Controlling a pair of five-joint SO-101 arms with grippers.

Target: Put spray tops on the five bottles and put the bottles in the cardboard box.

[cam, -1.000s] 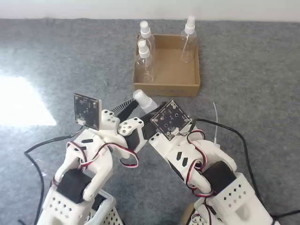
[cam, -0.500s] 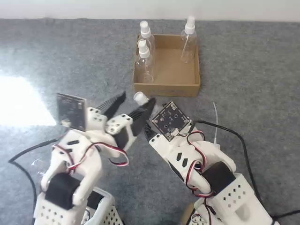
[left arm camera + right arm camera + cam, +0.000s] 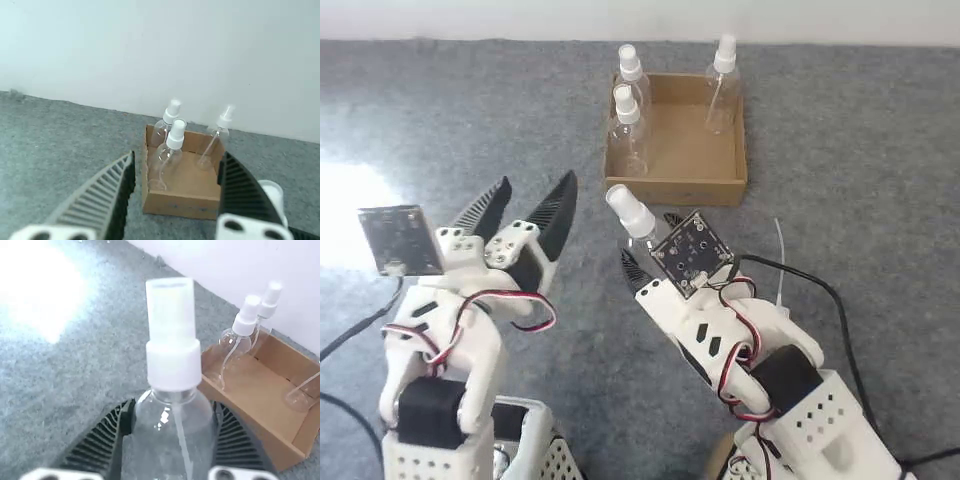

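jaws of the left gripper (image 3: 534,195) are part open and backing off, while the right gripper (image 3: 647,245) is pinching the capped bottle (image 3: 628,212) just short of the box (image 3: 675,188); capping looks done, boxing is coming next.

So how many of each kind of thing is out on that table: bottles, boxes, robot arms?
Spray-topped bottles: 4, one of them held in the right gripper
Cardboard box: 1
Robot arms: 2
Total: 7
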